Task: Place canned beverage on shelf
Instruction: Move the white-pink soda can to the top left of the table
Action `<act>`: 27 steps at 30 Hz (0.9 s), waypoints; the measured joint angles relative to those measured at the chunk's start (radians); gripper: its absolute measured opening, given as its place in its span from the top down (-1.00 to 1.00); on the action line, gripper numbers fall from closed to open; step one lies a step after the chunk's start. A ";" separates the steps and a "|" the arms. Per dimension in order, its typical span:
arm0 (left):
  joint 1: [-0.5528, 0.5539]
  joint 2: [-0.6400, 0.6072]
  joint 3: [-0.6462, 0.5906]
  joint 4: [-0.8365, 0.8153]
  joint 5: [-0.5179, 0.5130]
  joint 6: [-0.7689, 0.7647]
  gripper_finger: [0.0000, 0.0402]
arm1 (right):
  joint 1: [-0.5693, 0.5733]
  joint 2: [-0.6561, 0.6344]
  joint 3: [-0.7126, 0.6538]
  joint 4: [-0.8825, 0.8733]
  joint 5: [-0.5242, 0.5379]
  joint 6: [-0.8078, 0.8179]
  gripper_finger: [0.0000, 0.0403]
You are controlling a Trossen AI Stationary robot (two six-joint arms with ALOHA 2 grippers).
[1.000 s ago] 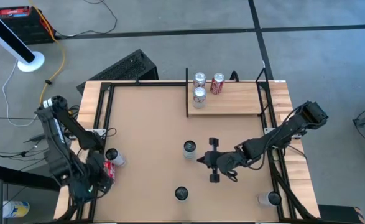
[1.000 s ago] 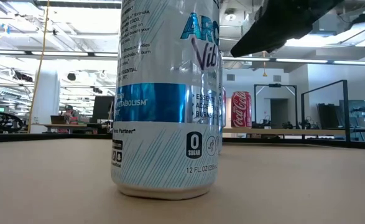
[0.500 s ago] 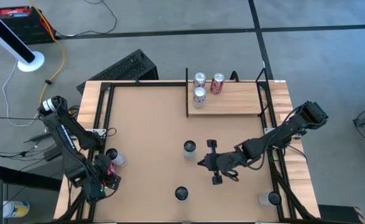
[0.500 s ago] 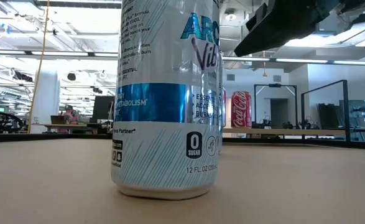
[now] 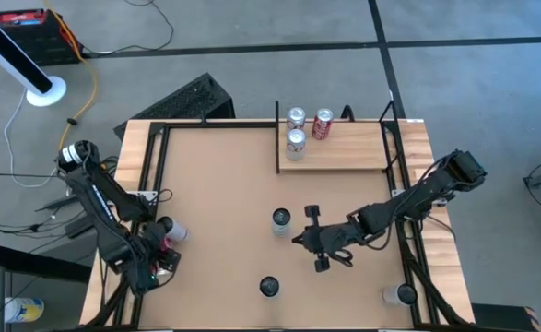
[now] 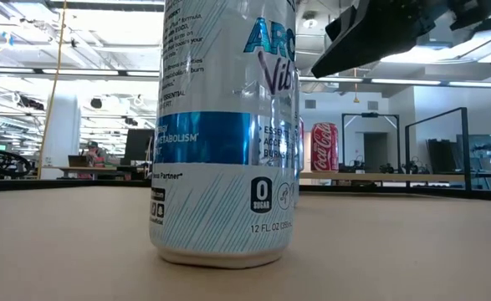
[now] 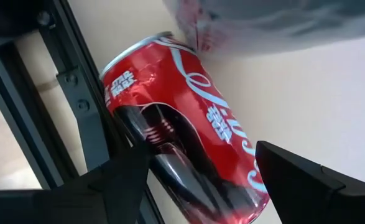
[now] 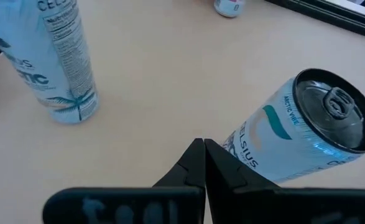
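Note:
A red cola can (image 7: 182,118) shows slanted under the two open fingers of my left gripper (image 7: 201,152), at the table's left edge (image 5: 162,251). A silver can with a pink band (image 5: 167,229) stands just beyond it. My right gripper (image 8: 204,149) is shut and empty at mid-table (image 5: 299,241), beside a white-and-blue can (image 5: 280,219) that also shows in the right wrist view (image 8: 300,130). The shelf (image 5: 344,152), a light-wood plank at the far right, carries three upright cans (image 5: 296,117). My left gripper is open above the red can's lower body (image 7: 247,168), one finger (image 7: 129,177) on each side. The fingers come almost straight down from above. The can is not yet held, lid end away from the gripper; whether it is clear of the table cannot be told.
Another white-and-blue can (image 5: 268,287) stands near the front edge and fills the low view (image 6: 224,134). A silver can (image 5: 399,295) stands at the front right. Black rails (image 5: 150,175) run along the table's sides.
My left gripper has shifted a little toward the table's right at the red can. The silver can with the pink band still shows at the low view's left edge. My right gripper has hardly moved.

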 joint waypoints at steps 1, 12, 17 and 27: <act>0.006 0.000 0.000 -0.003 0.005 0.009 -0.40 | -0.001 0.000 0.000 -0.001 0.000 0.000 0.88; 0.015 -0.088 0.005 -0.006 -0.074 0.147 -0.40 | -0.013 0.000 0.000 0.007 0.004 0.002 0.88; 0.016 -0.123 0.058 -0.095 -0.143 0.180 -0.40 | -0.019 0.000 0.000 0.007 0.005 0.027 0.88; 0.024 -0.138 0.166 -0.215 -0.217 0.276 -0.40 | -0.021 0.000 0.000 0.007 0.005 0.027 0.88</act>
